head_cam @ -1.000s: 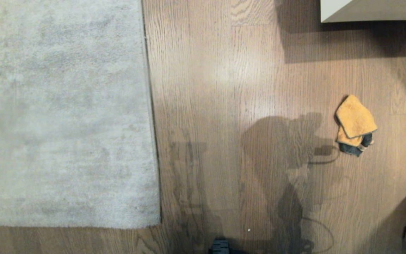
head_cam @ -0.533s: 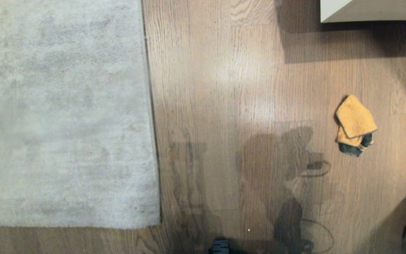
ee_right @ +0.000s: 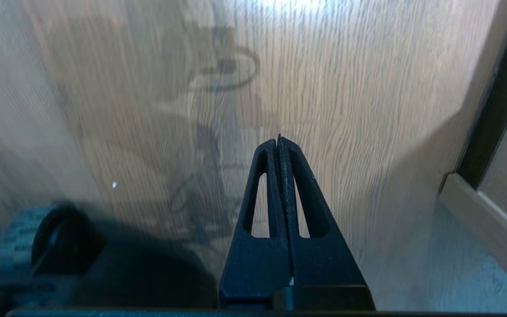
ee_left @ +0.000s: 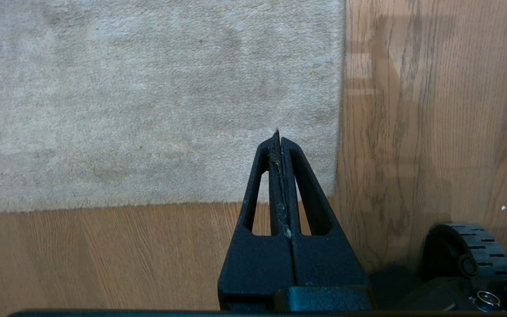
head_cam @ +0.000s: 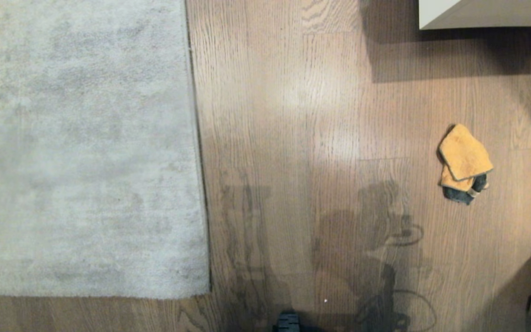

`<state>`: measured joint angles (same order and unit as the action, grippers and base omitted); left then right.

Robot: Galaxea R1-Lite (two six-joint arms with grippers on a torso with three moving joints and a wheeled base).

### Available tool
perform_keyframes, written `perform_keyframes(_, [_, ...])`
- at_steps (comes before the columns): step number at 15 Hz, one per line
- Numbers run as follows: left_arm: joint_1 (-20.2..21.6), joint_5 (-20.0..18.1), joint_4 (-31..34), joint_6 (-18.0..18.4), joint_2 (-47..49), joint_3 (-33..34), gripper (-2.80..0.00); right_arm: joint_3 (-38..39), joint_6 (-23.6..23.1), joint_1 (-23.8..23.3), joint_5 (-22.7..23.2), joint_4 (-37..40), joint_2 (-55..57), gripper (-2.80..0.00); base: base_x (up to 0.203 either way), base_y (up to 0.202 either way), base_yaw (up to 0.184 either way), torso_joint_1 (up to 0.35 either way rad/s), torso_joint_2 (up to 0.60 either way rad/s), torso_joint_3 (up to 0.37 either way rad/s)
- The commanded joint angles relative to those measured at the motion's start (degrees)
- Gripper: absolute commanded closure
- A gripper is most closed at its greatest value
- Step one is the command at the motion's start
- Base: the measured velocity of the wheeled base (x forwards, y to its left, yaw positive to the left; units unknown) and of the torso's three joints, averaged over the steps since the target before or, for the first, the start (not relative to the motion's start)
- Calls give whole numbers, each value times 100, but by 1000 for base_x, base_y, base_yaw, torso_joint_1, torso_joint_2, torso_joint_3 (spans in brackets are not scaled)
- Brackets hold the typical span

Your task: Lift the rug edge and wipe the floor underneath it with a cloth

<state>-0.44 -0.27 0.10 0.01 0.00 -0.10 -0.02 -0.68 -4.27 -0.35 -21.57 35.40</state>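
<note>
**Rug lying flat, cloth on bare floor, both grippers clenched and empty**

Head view: A very large pale grey short-pile rug (head_cam: 81,147) is seen lying flat across the left half of the scene. Its thin straight rug edge (head_cam: 198,147) runs from far to near, ending at a corner near the bottom, and is pressed down on the floor. The floor (head_cam: 293,115), made of brown wood-grain planks with dark streaky grain, fills the middle and right. A small mustard-tan soft cloth (head_cam: 464,161) with a dark grey patch is found crumpled on the floor at the right, well apart from the rug. A pale cabinet corner (head_cam: 486,14) is seen at the far right. Shadows of the robot are cast on the near floor. Neither arm is shown here.

Left wrist view: The black left gripper (ee_left: 277,136) is held above the near corner of the rug, its jaws pressed together with nothing between them. A black ridged wheel (ee_left: 469,251) of the base is visible beside it.

Right wrist view: The black right gripper (ee_right: 278,141) is seen over bare floor, clenched and empty. A pale baseboard (ee_right: 482,224) is visible at one side. The cloth is not shown in this view.
</note>
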Motion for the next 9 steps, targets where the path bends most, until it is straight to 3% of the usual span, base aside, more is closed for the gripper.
perform_keyframes(1, [0,0,-1,-1,0,1,0,2,-13,98,-11,368,-647,0,0,0,0,0,0,0])
perform_keyframes(4, [0,0,-1,-1,0,1,0,2,-269,111,-8,1311,-1372,0,0,0,0,0,0,0])
perform_keyframes(9, [0,0,-1,-1,0,1,0,2,-554,303,67,2136,-2408,0,0,0,0,0,0,0])
